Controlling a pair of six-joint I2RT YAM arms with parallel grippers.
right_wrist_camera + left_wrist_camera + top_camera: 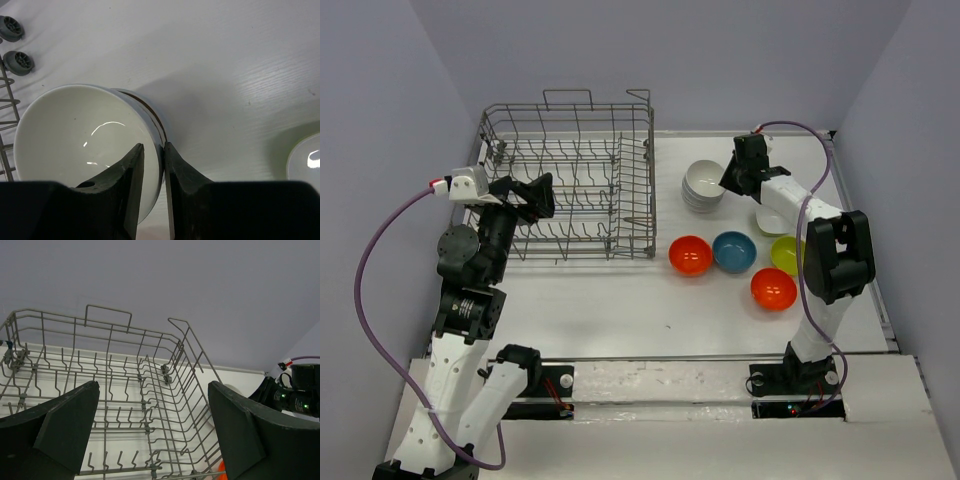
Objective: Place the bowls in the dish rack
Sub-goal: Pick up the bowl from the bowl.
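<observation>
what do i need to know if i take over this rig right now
Left claw: open, empty, at the dish rack.
Right claw: astride the rim of the top white bowl on the white stack; firm pinch unclear.
On the table, right of the rack: orange-red bowls, blue bowl, yellow-green bowl, lone white bowl.
Done: nothing racked.
Left: every bowl.

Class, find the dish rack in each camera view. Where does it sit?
Top view: dish rack, upper left of centre.
Left wrist: rack fills the lower middle.
Right wrist: rack's wheels and wires, left edge only.
Shared landmark: the white table underneath.
</observation>
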